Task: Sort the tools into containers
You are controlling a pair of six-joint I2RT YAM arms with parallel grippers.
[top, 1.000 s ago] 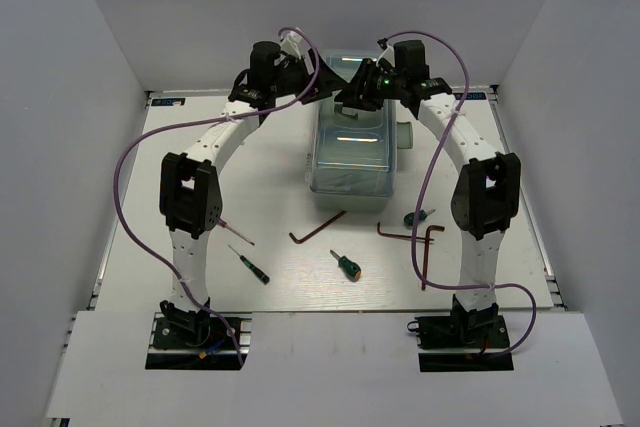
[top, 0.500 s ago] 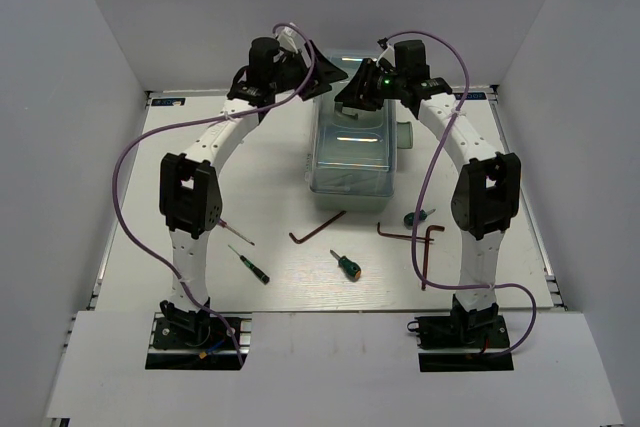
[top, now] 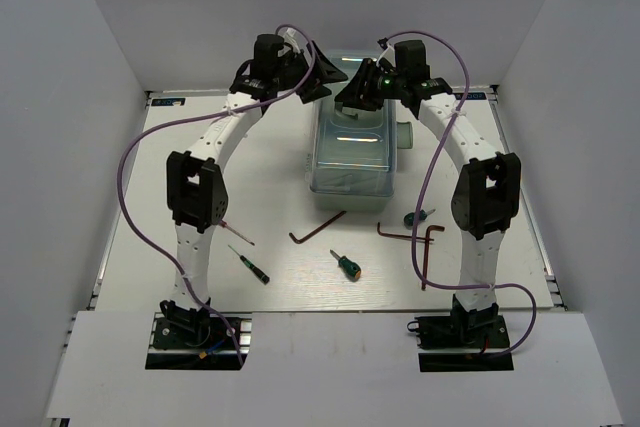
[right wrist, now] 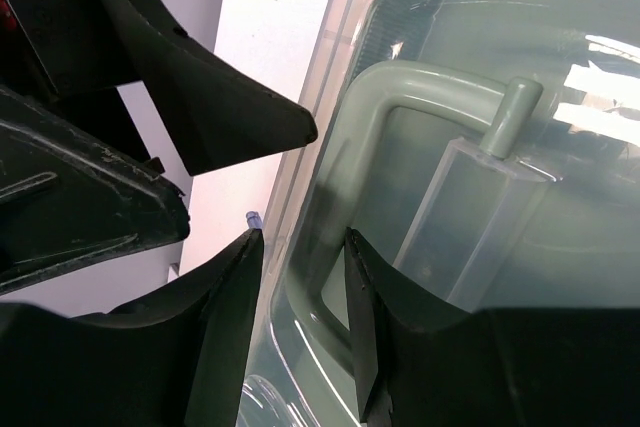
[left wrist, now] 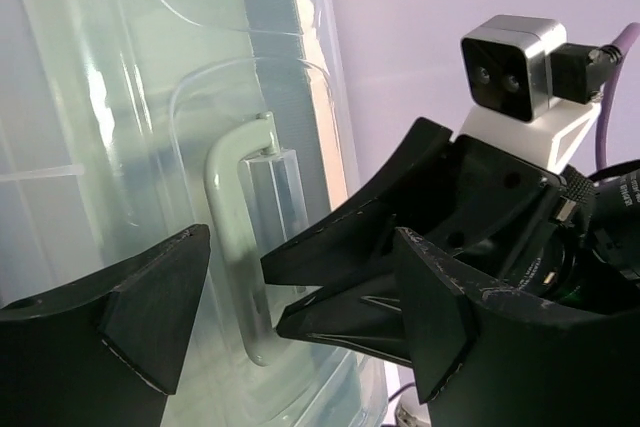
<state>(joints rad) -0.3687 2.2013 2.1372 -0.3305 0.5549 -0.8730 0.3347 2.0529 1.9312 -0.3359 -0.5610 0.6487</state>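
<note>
Toolbox is pale green, see-through lid, handle same green. Purple cables, white counter, green-handled screwdriver lower middle, dark hex keys nearby.

I find no word, number or brand that I can read, not even on the toolbox. Small bluish marks at the far corners of the table are too small to make out.

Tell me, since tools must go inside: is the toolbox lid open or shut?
Shut. The clear lid lies flat over the pale green toolbox, with no gap visible from above.
</note>
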